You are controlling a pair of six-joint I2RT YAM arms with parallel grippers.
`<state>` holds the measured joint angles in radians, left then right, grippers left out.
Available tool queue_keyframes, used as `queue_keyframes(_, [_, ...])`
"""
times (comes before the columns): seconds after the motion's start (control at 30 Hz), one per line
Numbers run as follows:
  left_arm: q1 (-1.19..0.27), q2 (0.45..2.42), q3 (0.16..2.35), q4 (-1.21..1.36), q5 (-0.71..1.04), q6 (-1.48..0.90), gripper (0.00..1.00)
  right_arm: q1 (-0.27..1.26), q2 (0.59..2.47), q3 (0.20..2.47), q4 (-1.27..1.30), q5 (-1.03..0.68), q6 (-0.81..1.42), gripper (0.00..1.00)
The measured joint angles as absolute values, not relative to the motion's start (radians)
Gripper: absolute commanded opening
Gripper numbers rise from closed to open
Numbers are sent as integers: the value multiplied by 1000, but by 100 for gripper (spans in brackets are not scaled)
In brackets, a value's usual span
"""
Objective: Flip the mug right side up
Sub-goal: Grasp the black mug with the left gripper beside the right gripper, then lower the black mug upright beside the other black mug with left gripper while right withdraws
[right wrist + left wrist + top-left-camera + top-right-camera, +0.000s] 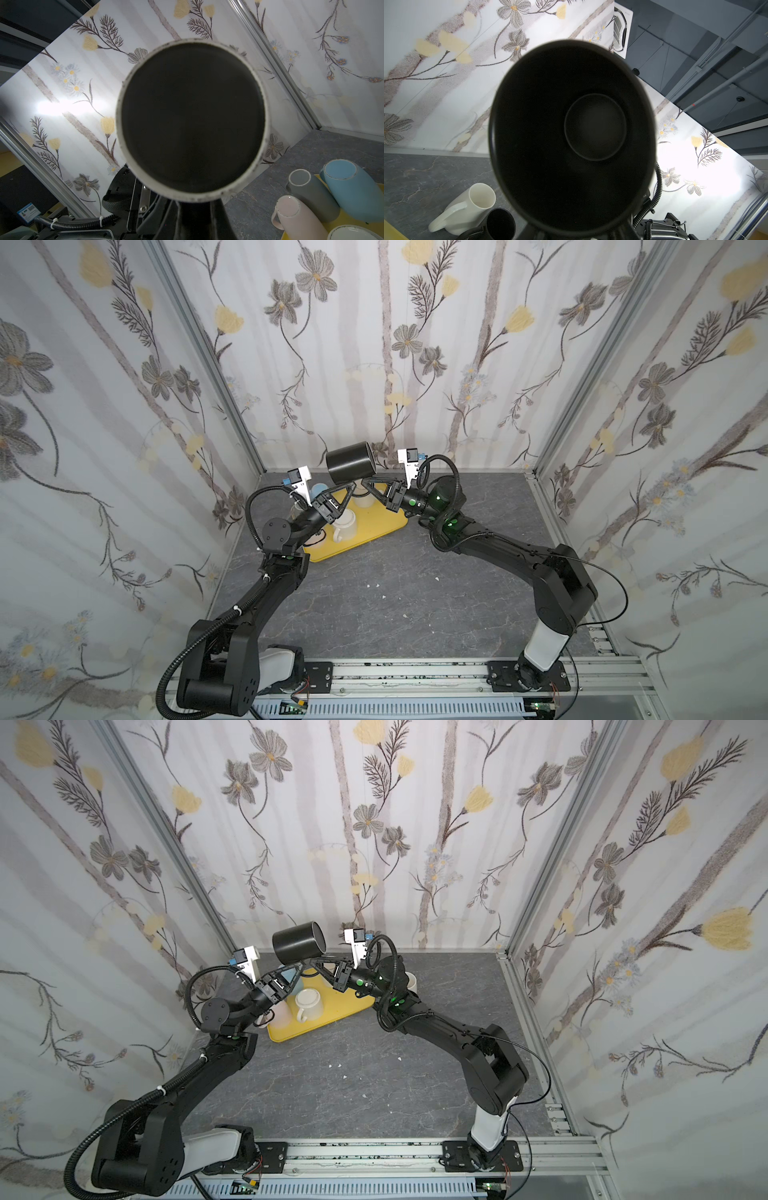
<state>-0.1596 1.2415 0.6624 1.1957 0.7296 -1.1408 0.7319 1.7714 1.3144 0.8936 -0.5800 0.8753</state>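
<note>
A black mug (351,464) (297,946) hangs on its side in the air above the back of the table, between both grippers. Its mouth faces the left arm: the left wrist view looks straight into the dark inside (571,135). Its flat base with a pale ring (193,118) fills the right wrist view. My left gripper (354,486) (302,966) meets the mug's lower rim from the left, and the rim hides its jaws. From the right, my right gripper (364,481) (312,961) (195,204) is shut on the mug's underside. The handle shows under the mug, between the grippers.
Under the grippers lies a yellow tray (374,526) with a white mug (345,524) base-up on it. Blue (351,187), grey (309,193) and pink (295,216) mugs stand base-up there. Another white mug (471,205) and a small black one (500,224) stand behind the right arm. Flowered walls enclose three sides.
</note>
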Motion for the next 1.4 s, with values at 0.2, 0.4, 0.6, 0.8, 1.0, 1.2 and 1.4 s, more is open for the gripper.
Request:
queue_keyframes(0.2, [-177,1223,669,1141,730,-1058,0,729,1758,1304,899,-580,889,24])
queue_keyframes(0.4, [-196,1150,707,935,760,-941,0,683,1678,1232,809,-583,808,48])
queue_keyframes(0.6, [-254,1101,772,637,724,-698,0,581,1556,1081,710,-557,792,50])
queue_keyframes(0.8, [-422,1150,840,400,619,-448,0,477,1425,992,536,-508,725,52])
queue_keyframes(1.0, [-571,1263,906,253,529,-247,0,380,1336,931,356,-446,663,54])
queue_keyframes(1.2, [-701,1404,1012,130,450,-51,0,271,1254,851,241,-395,626,56])
queue_keyframes(1.4, [-781,1554,1129,-26,383,109,0,199,1186,793,181,-395,607,57])
